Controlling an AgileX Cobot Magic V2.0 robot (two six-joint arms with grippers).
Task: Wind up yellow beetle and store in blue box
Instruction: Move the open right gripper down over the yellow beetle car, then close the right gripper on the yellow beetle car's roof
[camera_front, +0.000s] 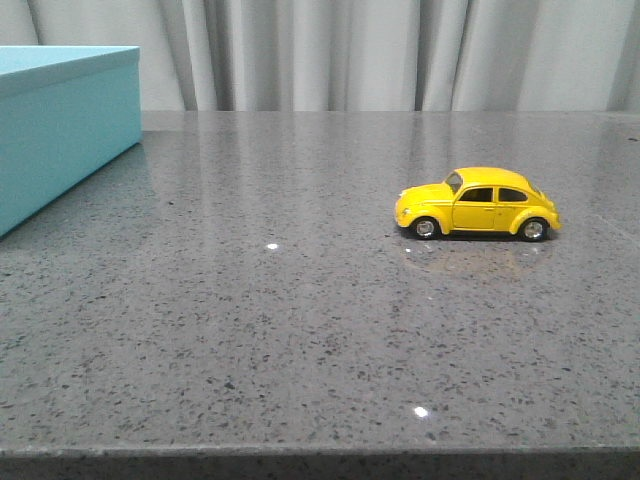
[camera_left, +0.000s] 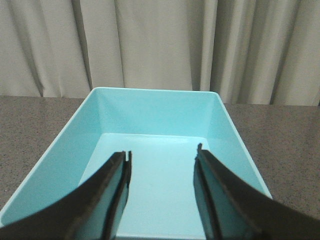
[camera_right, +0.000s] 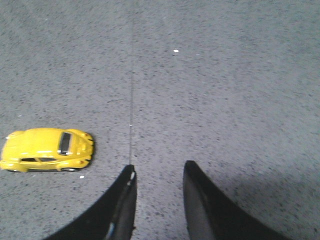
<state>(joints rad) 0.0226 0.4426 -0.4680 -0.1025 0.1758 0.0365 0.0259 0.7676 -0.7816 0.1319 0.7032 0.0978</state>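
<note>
Yellow beetle (camera_front: 477, 203) stands on its four wheels on the right part of the grey speckled table (camera_front: 250, 330), well apart from the blue box (camera_front: 60, 130) at the far left. It looks small, light and stiff, with a glossy shell likely to slip; a hold across its flat sides seems safest. Only the front view shows car and box together. From the left wrist, the box's bare inside appears, with the left gripper (camera_left: 162, 157) partly open above it. From the right wrist, the car's roof shows, beside the parted, unloaded right gripper (camera_right: 159, 171)
</note>
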